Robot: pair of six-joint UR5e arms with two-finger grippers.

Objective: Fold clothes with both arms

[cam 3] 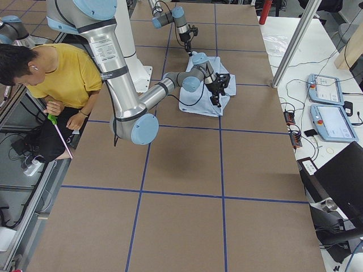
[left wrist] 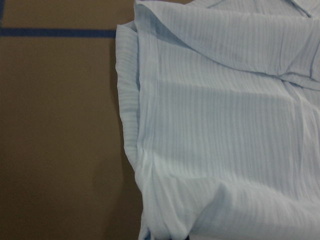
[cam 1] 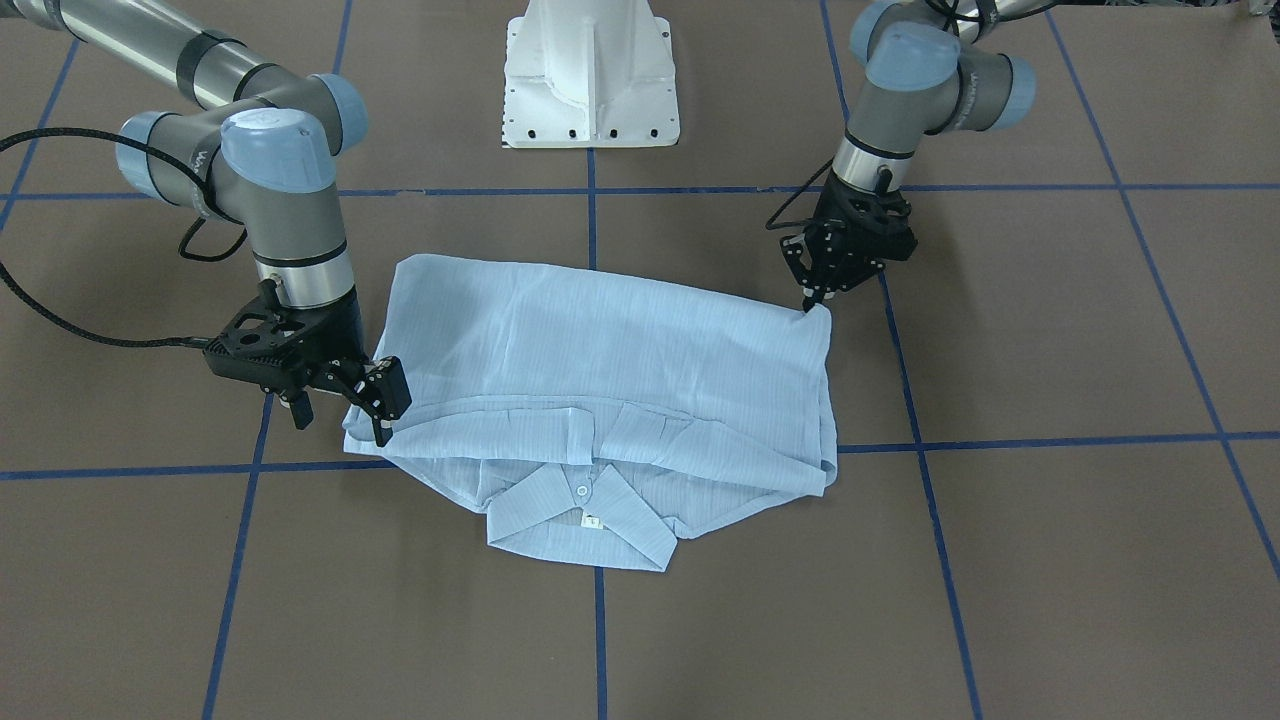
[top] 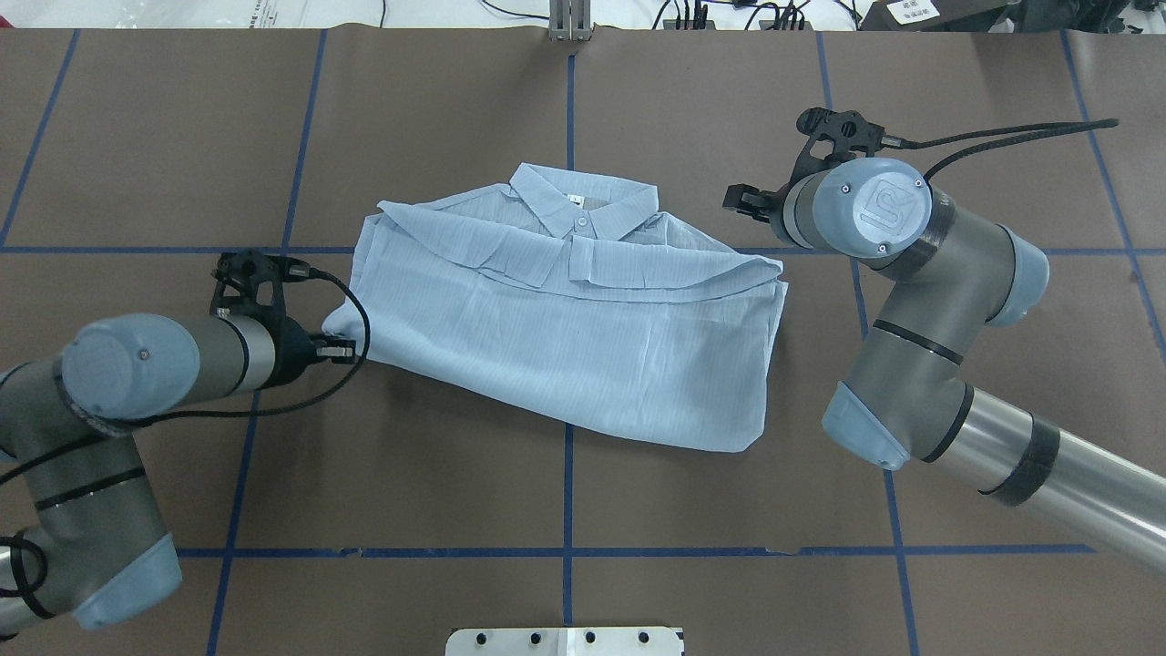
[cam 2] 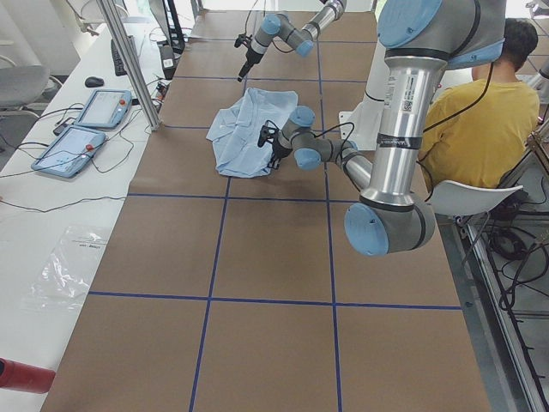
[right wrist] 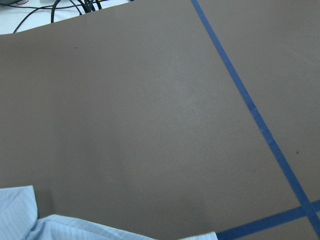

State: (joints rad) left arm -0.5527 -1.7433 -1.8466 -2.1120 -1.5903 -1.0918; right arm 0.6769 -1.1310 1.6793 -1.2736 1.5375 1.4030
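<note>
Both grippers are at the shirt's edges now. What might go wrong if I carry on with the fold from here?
1. The left gripper seems to pinch only the very tip of a corner of the shirt. A lift may slip off, or peel up just the top layer.
2. The right gripper looks open at the opposite edge and is not yet holding. If only the left pulls, the folded shirt may drag askew and its stacked layers may come undone.
</note>
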